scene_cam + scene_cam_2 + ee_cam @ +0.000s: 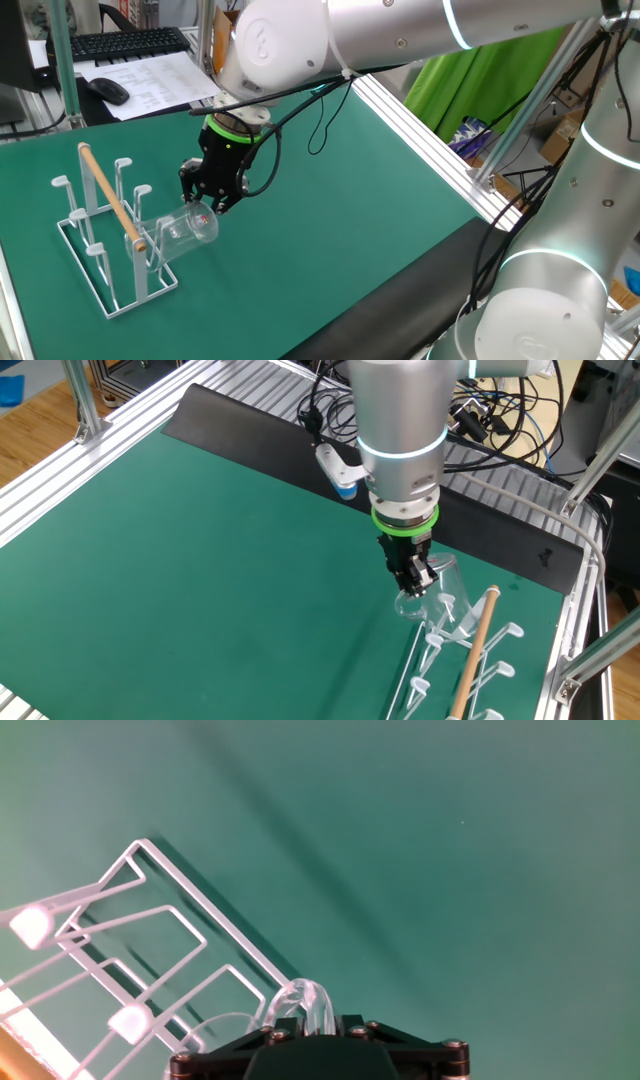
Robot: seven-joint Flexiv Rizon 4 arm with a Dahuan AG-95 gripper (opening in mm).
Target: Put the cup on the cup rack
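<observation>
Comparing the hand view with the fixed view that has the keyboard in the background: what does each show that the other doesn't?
Only the hand view: the cup rack base wires seen from above, with the cup rim right at the gripper housing.

Only the fixed view: the whole tilted cup in the gripper, the rack's wooden handle, a keyboard and a mouse.

Both: cup, rack pegs, green mat.
</observation>
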